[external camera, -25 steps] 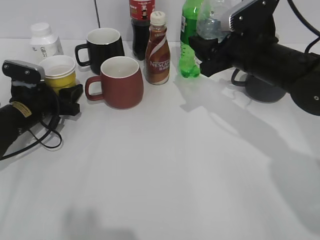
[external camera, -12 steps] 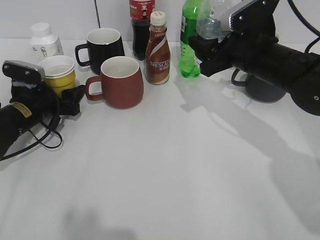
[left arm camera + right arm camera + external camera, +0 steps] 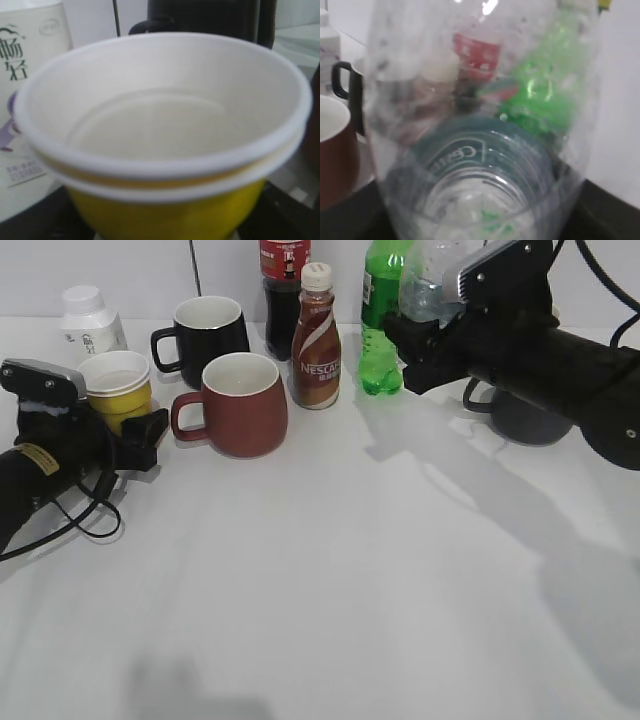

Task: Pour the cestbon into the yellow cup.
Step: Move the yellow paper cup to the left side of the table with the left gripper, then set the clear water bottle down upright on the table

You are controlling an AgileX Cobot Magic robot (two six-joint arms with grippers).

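Observation:
The yellow cup (image 3: 118, 390), with a white rim and white inside, stands at the far left of the table and fills the left wrist view (image 3: 165, 150). My left gripper (image 3: 122, 430) is shut on the cup's lower wall, with dark fingers at both sides (image 3: 165, 225). The cestbon (image 3: 428, 285), a clear bottle with a dark green label, is held off the table at the back right by my right gripper (image 3: 428, 335), which is shut on it. In the right wrist view the bottle (image 3: 480, 150) fills the frame above the gripper (image 3: 480, 225).
A dark red mug (image 3: 240, 405) stands just right of the cup, with a black mug (image 3: 205, 330) behind it. A Nescafe bottle (image 3: 316, 340), a cola bottle (image 3: 283, 280), a green soda bottle (image 3: 380, 325) and a white bottle (image 3: 90, 322) line the back.
My right gripper has shifted slightly right with the cestbon. My left gripper's finger has drawn in closer to the yellow cup; the cup has stayed in place.

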